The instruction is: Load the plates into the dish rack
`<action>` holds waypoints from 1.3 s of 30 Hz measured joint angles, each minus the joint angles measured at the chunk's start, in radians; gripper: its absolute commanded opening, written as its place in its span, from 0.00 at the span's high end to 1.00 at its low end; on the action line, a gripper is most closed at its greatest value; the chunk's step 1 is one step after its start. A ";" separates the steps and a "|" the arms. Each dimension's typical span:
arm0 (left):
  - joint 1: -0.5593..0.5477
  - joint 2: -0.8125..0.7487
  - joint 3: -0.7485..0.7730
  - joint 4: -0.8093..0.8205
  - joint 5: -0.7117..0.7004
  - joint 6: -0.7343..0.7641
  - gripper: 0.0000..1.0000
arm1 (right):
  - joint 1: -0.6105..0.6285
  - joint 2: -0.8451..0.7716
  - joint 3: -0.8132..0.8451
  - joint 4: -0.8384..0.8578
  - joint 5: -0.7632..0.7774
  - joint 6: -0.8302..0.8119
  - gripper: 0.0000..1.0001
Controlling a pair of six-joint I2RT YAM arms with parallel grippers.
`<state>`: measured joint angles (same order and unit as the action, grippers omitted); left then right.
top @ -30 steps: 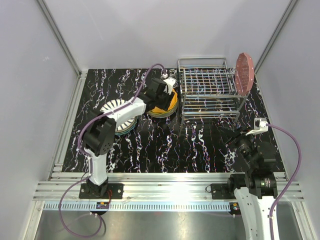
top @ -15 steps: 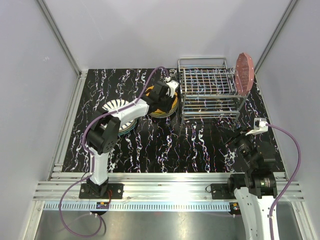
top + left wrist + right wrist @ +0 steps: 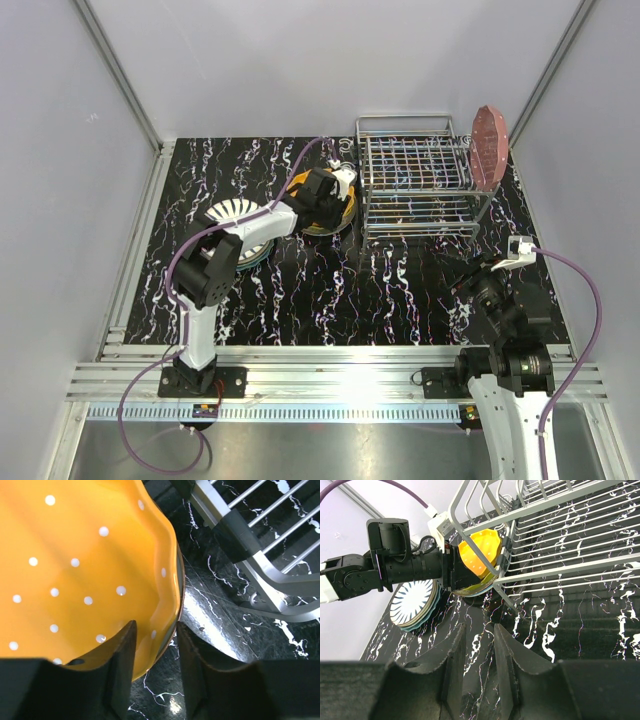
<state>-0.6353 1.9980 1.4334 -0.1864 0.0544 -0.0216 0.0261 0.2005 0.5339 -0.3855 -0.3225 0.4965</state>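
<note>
At the left of the black marbled counter (image 3: 330,290), a white plate with black stripes (image 3: 228,213) tops a low stack showing teal rims beneath; the left arm (image 3: 262,222) reaches across its near side. Next comes the orange plate (image 3: 85,565), white-dotted with a wavy edge, lying on top of a second small stack just beside the left end of the dish rack (image 3: 405,121). The left hand (image 3: 156,635) is down at this plate, released: one finger sits over the orange face and the other outside the rim, the edge passing between them without being clenched. The chrome wire rack stands toward the far right of the counter, and a pink plate (image 3: 489,147) stands upright on edge at its right end. Nearest the right side, the right hand (image 3: 477,652) hangs above the counter well short of the rack, its fingers a narrow gap apart and grasping nothing.
</note>
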 measured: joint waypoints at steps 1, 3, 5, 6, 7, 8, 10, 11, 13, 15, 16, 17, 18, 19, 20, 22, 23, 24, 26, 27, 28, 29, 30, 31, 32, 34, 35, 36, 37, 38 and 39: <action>0.000 0.000 0.000 0.000 -0.003 0.000 0.67 | 0.000 0.000 0.000 0.000 0.000 0.000 0.64; 0.000 0.000 0.000 0.000 -0.010 0.002 0.75 | 0.000 0.000 0.000 0.000 0.000 0.000 0.64; -0.001 0.000 -0.001 0.002 -0.016 0.002 0.82 | 0.000 0.000 0.000 0.000 0.000 0.000 0.64; -0.006 0.000 -0.003 0.006 -0.024 0.008 0.87 | 0.000 0.000 0.000 0.000 0.000 0.000 0.64; -0.009 0.000 -0.004 0.011 -0.031 0.011 0.90 | 0.000 0.000 0.000 0.000 0.000 0.000 0.64; -0.012 -0.001 -0.005 0.016 -0.034 0.018 0.93 | 0.000 0.000 0.000 0.000 0.000 0.000 0.64; -0.016 -0.005 -0.005 0.028 -0.038 0.029 1.00 | 0.000 0.000 0.000 0.000 0.000 0.000 0.64; -0.018 -0.010 -0.005 0.031 -0.038 0.032 1.00 | 0.000 0.000 0.000 0.000 0.000 0.000 0.64; -0.019 -0.023 -0.005 0.031 -0.043 0.039 1.00 | 0.000 0.000 0.000 0.000 0.000 -0.001 0.64; -0.018 -0.043 -0.010 0.028 -0.051 0.039 1.00 | 0.000 0.000 0.000 0.000 0.000 -0.002 0.64; -0.018 -0.059 -0.014 0.023 -0.057 0.039 1.00 | 0.000 0.000 0.000 0.000 0.000 -0.003 0.64; -0.018 -0.072 -0.018 0.019 -0.060 0.039 1.00 | 0.000 0.000 0.000 0.000 0.000 -0.003 0.64; -0.017 -0.090 -0.021 0.010 -0.063 0.039 1.00 | 0.000 0.000 0.000 0.000 0.000 -0.003 0.64; -0.017 -0.105 -0.021 0.003 -0.068 0.036 1.00 | 0.000 0.000 0.000 0.000 -0.002 -0.003 0.64; -0.016 -0.120 -0.021 -0.001 -0.072 0.032 1.00 | 0.000 0.000 0.000 0.000 -0.003 -0.003 0.64; -0.014 -0.153 -0.021 -0.006 -0.080 0.012 1.00 | 0.000 0.003 0.000 0.000 -0.011 -0.004 0.63; -0.013 -0.168 -0.021 -0.008 -0.082 -0.003 1.00 | 0.000 0.006 0.000 0.000 -0.017 -0.005 0.63; -0.013 -0.181 -0.021 -0.009 -0.084 -0.018 1.00 | 0.000 0.011 0.001 0.000 -0.024 -0.007 0.63; -0.011 -0.200 -0.020 -0.012 -0.085 -0.048 1.00 | 0.000 0.026 0.007 -0.003 -0.037 -0.008 0.62; -0.010 -0.208 -0.020 -0.017 -0.085 -0.065 1.00 | 0.000 0.038 0.015 -0.007 -0.042 -0.008 0.62; -0.009 -0.216 -0.020 -0.023 -0.085 -0.085 1.00 | 0.000 0.048 0.023 -0.008 -0.047 -0.008 0.62; -0.009 -0.223 -0.020 -0.029 -0.084 -0.101 1.00 | 0.000 0.056 0.031 -0.010 -0.054 -0.008 0.61; -0.008 -0.229 -0.020 -0.034 -0.084 -0.117 1.00 | 0.000 0.064 0.039 -0.009 -0.063 -0.008 0.61; -0.007 -0.235 -0.020 -0.038 -0.084 -0.132 1.00 | 0.000 0.070 0.045 -0.009 -0.068 -0.007 0.61; -0.006 -0.241 -0.019 -0.042 -0.083 -0.151 1.00 | 0.000 0.078 0.052 -0.009 -0.081 -0.006 0.62; 0.000 -0.250 -0.014 -0.051 -0.080 -0.190 1.00 | 0.000 0.101 0.068 -0.008 -0.106 0.001 0.63; 0.003 -0.256 -0.013 -0.052 -0.080 -0.208 1.00 | 0.000 0.116 0.076 -0.008 -0.122 0.005 0.63; 0.007 -0.262 -0.013 -0.052 -0.080 -0.224 1.00 | 0.001 0.134 0.086 -0.008 -0.137 0.009 0.63; 0.010 -0.269 -0.013 -0.053 -0.081 -0.239 1.00 | 0.001 0.148 0.094 -0.009 -0.148 0.011 0.63; 0.012 -0.278 -0.013 -0.056 -0.082 -0.259 1.00 | 0.001 0.165 0.104 -0.008 -0.160 0.014 0.62; 0.016 -0.287 -0.013 -0.058 -0.082 -0.270 1.00 | 0.001 0.175 0.110 -0.008 -0.167 0.016 0.61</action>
<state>-0.6197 1.7107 1.4204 -0.2443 -0.0277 -0.2920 0.0273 0.3752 0.6437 -0.3939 -0.4896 0.5129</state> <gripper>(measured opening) 0.037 0.375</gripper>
